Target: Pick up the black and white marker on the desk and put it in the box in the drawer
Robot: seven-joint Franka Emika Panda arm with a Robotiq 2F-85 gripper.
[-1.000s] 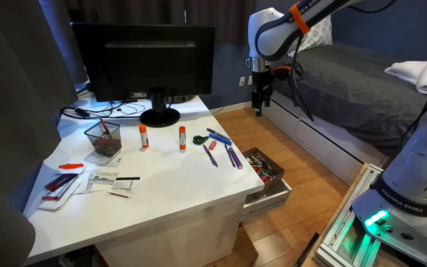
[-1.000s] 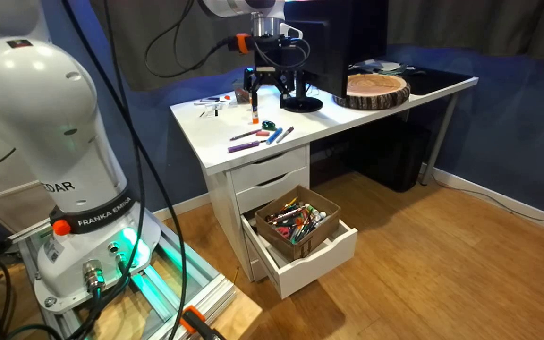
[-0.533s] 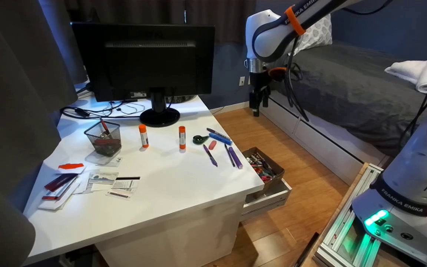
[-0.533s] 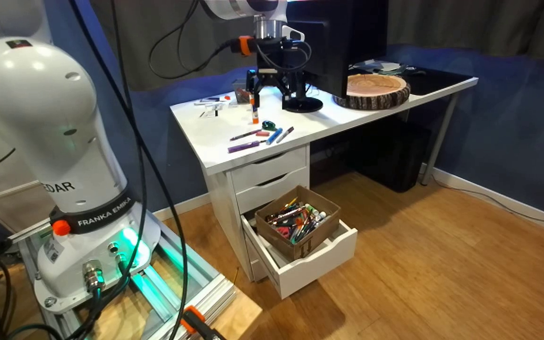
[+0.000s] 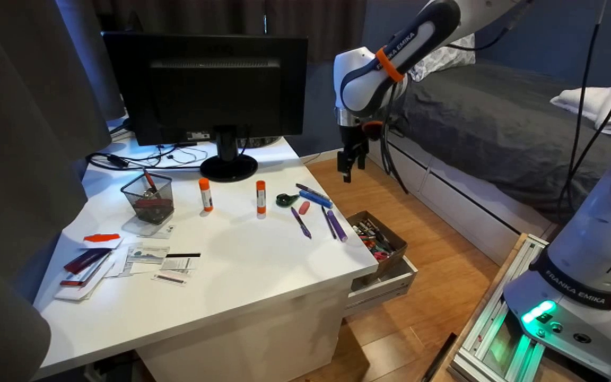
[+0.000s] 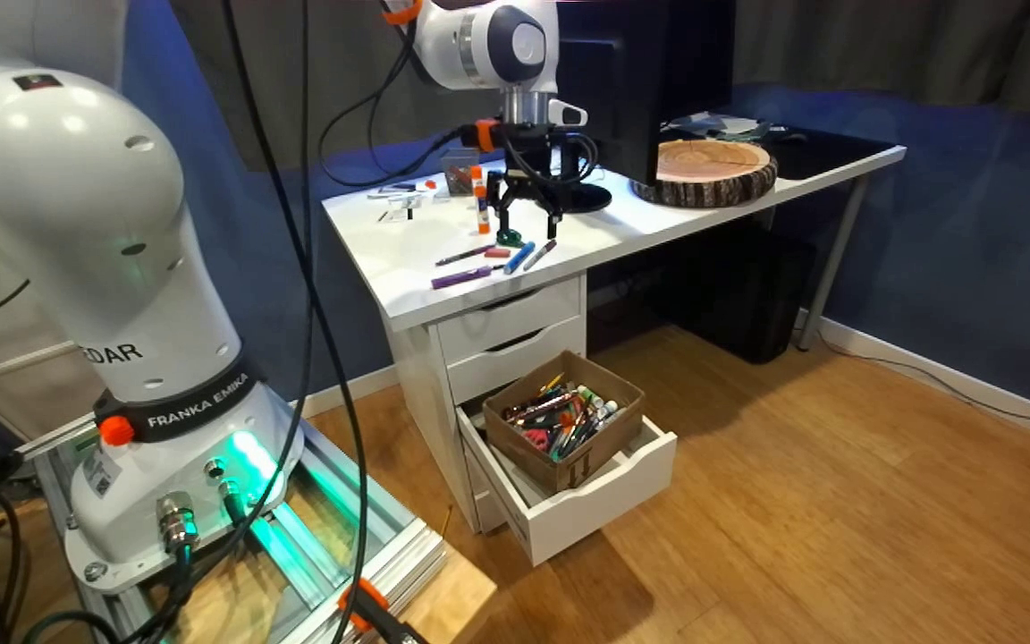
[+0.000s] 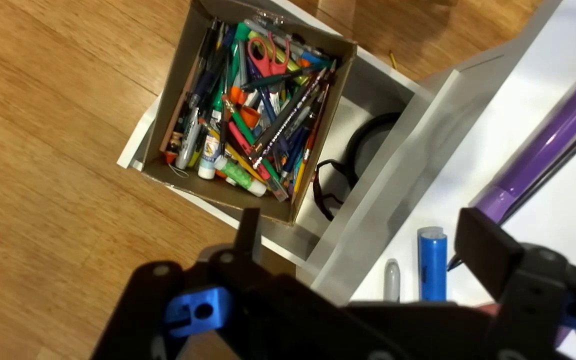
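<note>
The black and white marker (image 5: 312,191) lies on the white desk (image 5: 263,265) near its edge, beside a blue marker (image 5: 315,199). It looks grey and dark in an exterior view (image 6: 540,255). In the wrist view only its grey end (image 7: 392,280) shows; the gripper body hides the rest. The white drawer (image 6: 609,514) is pulled out. The brown cardboard box (image 6: 609,440) sits in it, full of pens; it shows in the wrist view (image 7: 203,191). My gripper (image 6: 528,231) is open and empty, above the desk edge; in the wrist view its fingers (image 7: 365,225) are wide apart.
A purple highlighter (image 5: 337,226), a black pen (image 5: 329,222), a purple pen (image 5: 301,223), a pink eraser (image 5: 304,207) and a green item (image 5: 287,200) lie near the marker. Two glue sticks (image 5: 261,197) stand upright. A monitor (image 5: 204,85) stands behind.
My gripper has moved lower and closer to the marker group, left and down in an exterior view. It stays open. The desk items, drawer and box have not moved.
</note>
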